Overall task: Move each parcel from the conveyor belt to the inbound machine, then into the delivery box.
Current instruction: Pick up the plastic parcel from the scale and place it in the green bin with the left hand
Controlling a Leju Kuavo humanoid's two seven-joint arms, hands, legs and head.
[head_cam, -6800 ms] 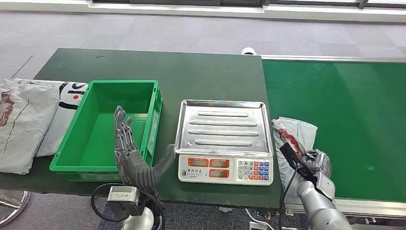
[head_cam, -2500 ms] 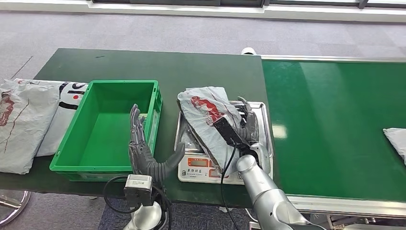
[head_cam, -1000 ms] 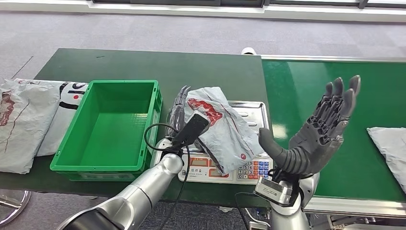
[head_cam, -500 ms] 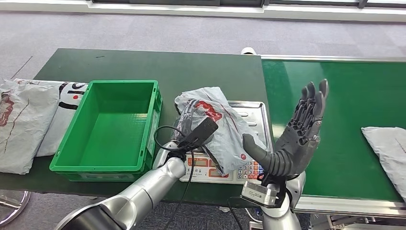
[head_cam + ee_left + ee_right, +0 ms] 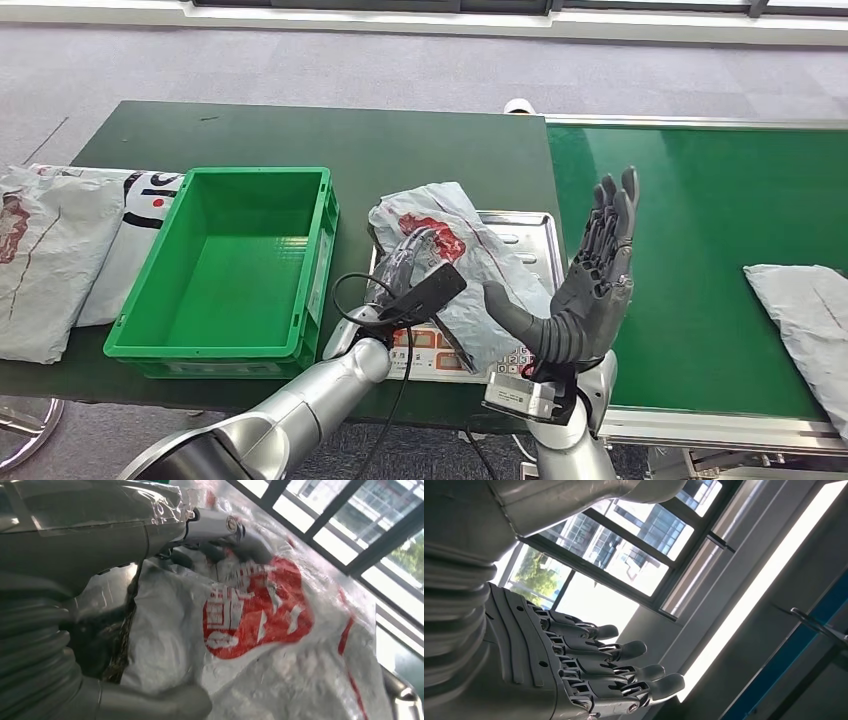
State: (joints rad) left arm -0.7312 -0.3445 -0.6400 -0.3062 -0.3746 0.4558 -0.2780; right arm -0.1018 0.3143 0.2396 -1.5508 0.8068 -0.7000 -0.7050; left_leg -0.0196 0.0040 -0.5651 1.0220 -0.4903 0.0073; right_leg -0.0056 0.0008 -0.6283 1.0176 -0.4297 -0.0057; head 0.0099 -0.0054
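1. The grey parcel with the red print [image 5: 455,255] lies crumpled on the steel tray of the scale [image 5: 530,232], the inbound machine, and spills over the tray's left and near edges.
2. The left hand [image 5: 405,268] rests on the parcel's near-left part, fingers laid over the plastic. In the left wrist view the fingers [image 5: 220,527] press into the bag beside the red patch, so the hand grips the parcel [image 5: 260,630].
3. The right hand [image 5: 585,285] stands upright just right of the scale, palm turned left, fingers straight and apart, holding nothing. The right wrist view shows the same spread fingers [image 5: 624,672] against windows.
4. The green delivery box [image 5: 230,270] sits just left of the scale with a narrow gap of dark table between them. Its near rim lies close to the table's near edge.
5. Open table stretches beyond the box and scale to the far edge.
6. On the conveyor belt [image 5: 700,200], a second grey parcel [image 5: 805,310] lies at the right, cut off by the picture's edge. The belt to the left of and beyond it is bare.
7. Grey bags [image 5: 60,250] lie left of the box, partly cut off.
8. The parcel, left wrist and right hand hide most of the scale's display and keypad.
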